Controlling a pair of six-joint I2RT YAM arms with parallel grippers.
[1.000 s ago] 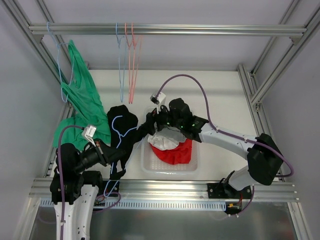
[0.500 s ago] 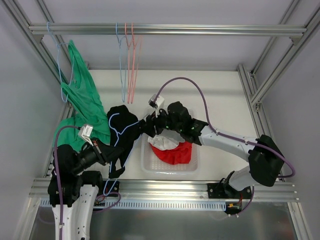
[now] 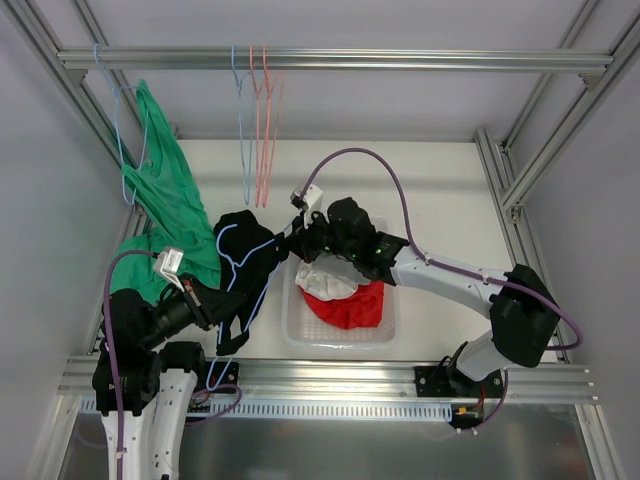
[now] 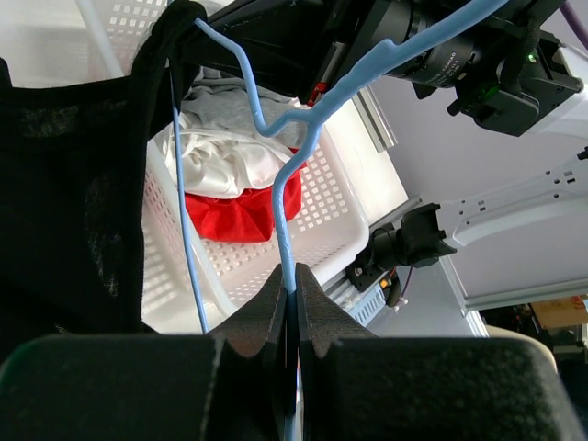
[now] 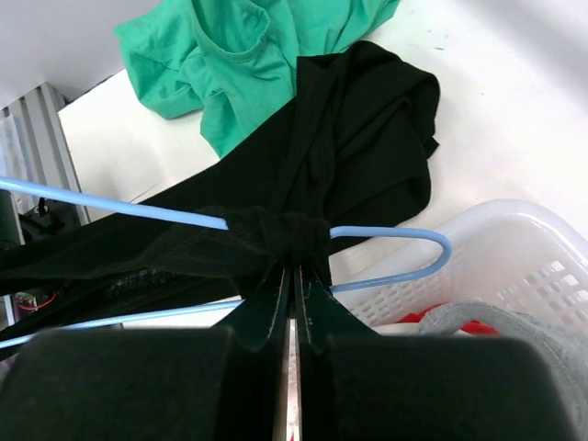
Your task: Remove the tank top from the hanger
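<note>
Left gripper [image 4: 292, 280] clamping fully closed on thin blue wire of hanger [image 4: 280, 216], just off left side of white basket [image 5: 514, 248]. Right gripper [image 5: 294, 271] pinching bunched strap of black tank top [image 5: 358, 138] where it is wrapping hanger, jaws almost together, over basket's left rim. Tank top stretching between both grippers, rest spilling onto counter [image 5: 514, 110] left of basket, touching green garment [image 5: 248, 55] farther left. Red and white clothes [image 4: 230, 184] lying inside basket.
</note>
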